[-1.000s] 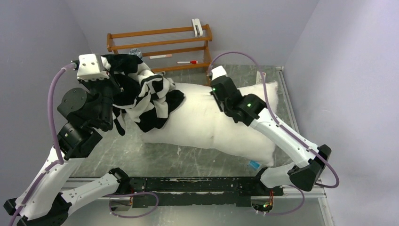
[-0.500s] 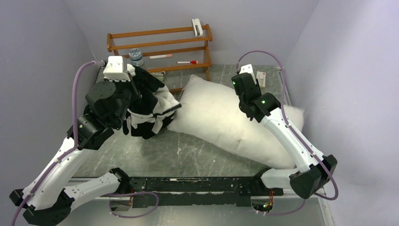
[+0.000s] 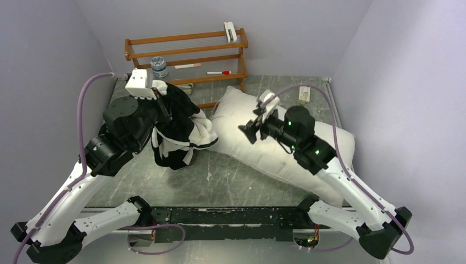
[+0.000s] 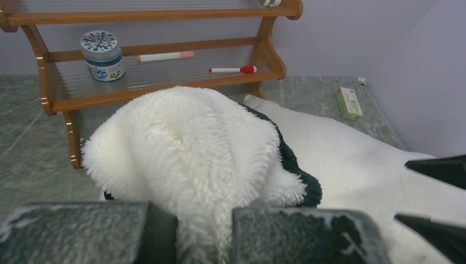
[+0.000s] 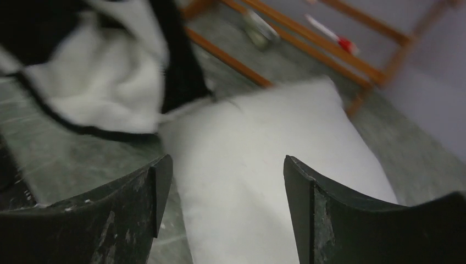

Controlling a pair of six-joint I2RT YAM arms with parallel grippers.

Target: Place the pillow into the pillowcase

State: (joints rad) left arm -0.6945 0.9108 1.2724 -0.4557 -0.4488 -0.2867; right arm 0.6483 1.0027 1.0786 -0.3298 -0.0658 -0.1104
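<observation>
At scene centre, shows pre-insertion step: left gripper [image 4: 203,231] clamped on bunched pillowcase [image 4: 181,148], right gripper [image 5: 225,165] spread above pillow [image 3: 231,118]; next needs case mouth opened.

I count one pillow [image 3: 233,118], one pillowcase [image 3: 178,129] and one small box [image 3: 304,94] on my single worktop [image 3: 220,176]. I have two arms over it, which makes two end effectors: my left end effector [image 4: 203,236] and my right end effector [image 5: 225,170]. At the back stands one wooden rack [image 3: 187,52], and on it I count one round jar [image 3: 159,66], two pens, namely one pink-tipped pen [image 3: 188,66] and one red-capped marker [image 3: 218,72], and one white clip [image 3: 230,32] on the top rail.
</observation>
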